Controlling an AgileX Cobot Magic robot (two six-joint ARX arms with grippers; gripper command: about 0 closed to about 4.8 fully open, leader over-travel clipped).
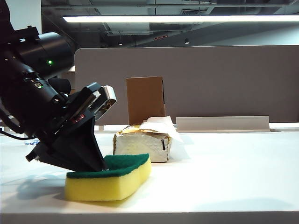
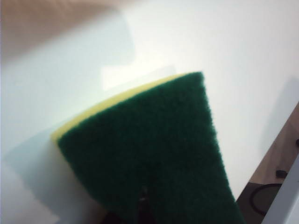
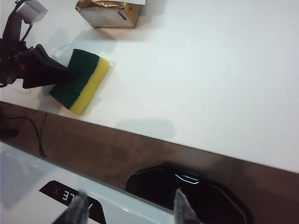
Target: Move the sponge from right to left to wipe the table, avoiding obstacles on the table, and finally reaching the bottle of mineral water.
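Two grippers in play. Left gripper down at the near-left part of the table, jaws closed onto the sponge; black fingers pressed against the green scouring face at about the middle of the sponge's length. Sponge lay flat near the table's front edge, yellow foam underneath and touching the white surface, dark green layer on top. Seen from the left wrist, mostly the green face of the sponge, a thin yellow strip along one side, bare white table beyond it.

Right gripper held off the table entirely, past its front edge, above the brown floor and a dark rounded housing; grey fingertips stood apart with nothing between them. From that wrist, the sponge visible close to the front edge, the left gripper clamped on its green side.

Behind the sponge, further toward the back edge, the crumpled silvery tissue pack with gold top and white tissue poking out; apart from the sponge, not touching. Directly behind the pack, the upright brown cardboard box, close to the grey divider panel along the back. Mineral water bottle mostly hidden behind the left arm, only a small part of its base seen.
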